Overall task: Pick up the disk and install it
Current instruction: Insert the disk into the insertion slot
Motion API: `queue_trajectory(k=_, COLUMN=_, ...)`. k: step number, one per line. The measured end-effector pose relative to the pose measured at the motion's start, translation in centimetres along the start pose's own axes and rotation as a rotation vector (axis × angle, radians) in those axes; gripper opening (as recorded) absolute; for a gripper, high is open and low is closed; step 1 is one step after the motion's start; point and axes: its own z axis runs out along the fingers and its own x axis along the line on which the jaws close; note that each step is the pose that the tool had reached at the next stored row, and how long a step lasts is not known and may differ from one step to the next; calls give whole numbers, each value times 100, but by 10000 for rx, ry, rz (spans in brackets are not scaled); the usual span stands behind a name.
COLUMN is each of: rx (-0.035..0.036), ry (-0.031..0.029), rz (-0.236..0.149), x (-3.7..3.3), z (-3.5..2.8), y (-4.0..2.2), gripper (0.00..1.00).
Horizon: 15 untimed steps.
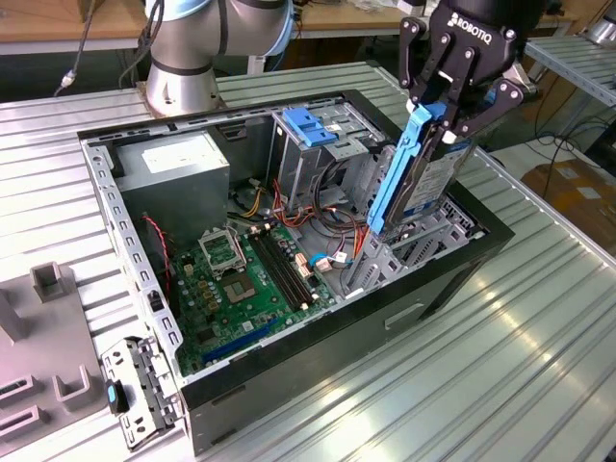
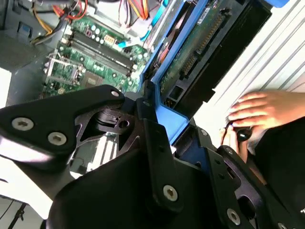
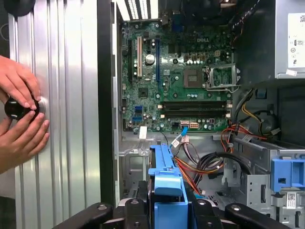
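The black robot pincer (image 1: 450, 117) is in the upper right of the exterior view. Its two fingers are closed tight on the top end of the disk (image 1: 423, 183), a flat grey metal box with a bright blue plastic frame around it. The disk sits between the fingers and hangs down from them. It is tilted, not straight up.

The top end of the disk sticks up above the big black open computer case (image 1: 462, 274). The bottom end dips down inside the case, by the grey metal rack on the exterior view's right side. I cannot tell if the bottom end touches the rack.

In both wrist views the blue frame (image 3: 167, 183) pokes out from between the black fingers (image 2: 151, 143). A green circuit board (image 1: 241, 279) lies flat on the floor of the case, near the middle of the exterior view. The case rests on a ribbed silver metal table (image 1: 500, 385).

In the first wrist view a person's hands (image 3: 21, 124) rest on the table beside the case and hold a small round black knob (image 3: 15, 109).
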Motion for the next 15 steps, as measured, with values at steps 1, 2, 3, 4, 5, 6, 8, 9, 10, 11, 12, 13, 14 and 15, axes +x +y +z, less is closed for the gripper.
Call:
queue_trajectory(k=1, rx=0, ry=1, rz=1, x=-1, z=18, y=-50, gripper=37)
queue_trajectory(k=2, rx=0, ry=3, rz=1, x=-2, z=40, y=-87, gripper=37)
queue_trajectory(k=3, rx=0, ry=2, rz=0, x=-3, z=55, y=-100, gripper=37)
queue_trajectory(k=4, rx=0, ry=1, rz=-1, x=-4, z=76, y=-103, gripper=37)
queue_trajectory(k=5, rx=0, ry=0, rz=2, x=-2, z=94, y=-102, gripper=37)
queue_trajectory(k=6, rx=0, ry=1, rz=2, x=-1, z=120, y=-102, gripper=37)
queue_trajectory(k=8, rx=0, ry=3, rz=12, x=-3, z=150, y=-108, gripper=37)
queue_trajectory(k=9, rx=-1, ry=3, rz=34, x=-3, z=155, y=-118, gripper=37)
queue_trajectory(k=10, rx=-2, ry=3, rz=54, x=-3, z=159, y=-129, gripper=37)
queue_trajectory(k=11, rx=-3, ry=3, rz=63, x=-4, z=165, y=-136, gripper=37)
queue_trajectory(k=12, rx=-3, ry=4, rz=65, x=-4, z=171, y=-136, gripper=37)
queue_trajectory(k=13, rx=-3, ry=0, rz=69, x=-1, z=182, y=-137, gripper=37)
queue_trajectory(k=14, rx=-3, ry=2, rz=68, x=3, z=187, y=-138, gripper=37)
queue_trajectory(k=15, rx=-3, ry=1, rz=69, x=10, z=198, y=-139, gripper=37)
